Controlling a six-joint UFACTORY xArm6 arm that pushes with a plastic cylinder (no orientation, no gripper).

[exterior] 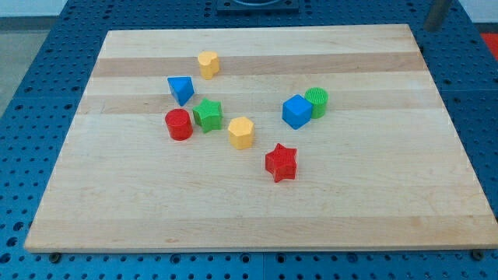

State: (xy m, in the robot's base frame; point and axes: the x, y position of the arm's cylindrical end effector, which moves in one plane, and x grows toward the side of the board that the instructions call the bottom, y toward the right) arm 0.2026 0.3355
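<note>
1. Camera view shows you the dark rod at the top right, just past the board's corner, well away from the blocks.
2. Watch the tight pairs: red cylinder (179, 124) touches green star (208, 114), and blue cube (296, 111) touches green cylinder (317, 102). Nudging one would likely drag its neighbour.
3. Yellow hexagon block (242, 132) and red star (281, 162) sit near each other; blue triangular block (180, 89) and the upper yellow block (208, 64) stand apart on the wooden table (389, 194).
</note>
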